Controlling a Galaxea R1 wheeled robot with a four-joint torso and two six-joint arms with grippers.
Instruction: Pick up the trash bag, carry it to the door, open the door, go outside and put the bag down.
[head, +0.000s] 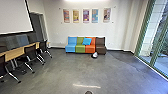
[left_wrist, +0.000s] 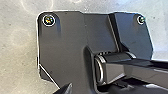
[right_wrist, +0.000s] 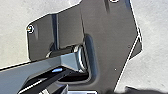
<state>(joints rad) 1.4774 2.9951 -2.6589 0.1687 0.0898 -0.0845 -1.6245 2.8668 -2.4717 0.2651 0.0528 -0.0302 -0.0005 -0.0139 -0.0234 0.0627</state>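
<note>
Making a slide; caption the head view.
Blue, green, orange and brown seats below five wall pictures, glass panes at right.

Grey floor (head: 62, 72), pale light streak (head: 86, 86) on it; white wall (head: 53, 27) bearing five coloured pictures (head: 85, 15); below them, blue, green, orange and brown sofa (head: 80, 48), blue cushion (head: 87, 41) on it; left, wooden-topped table (head: 11, 54), dark chairs (head: 30, 50); right, green-framed glazing (head: 144, 30), daylight beyond.

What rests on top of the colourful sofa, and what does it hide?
A bright blue cushion rests on the sofa, across its green and orange sections. The part of the sofa directly behind it is covered and cannot be seen.
</note>
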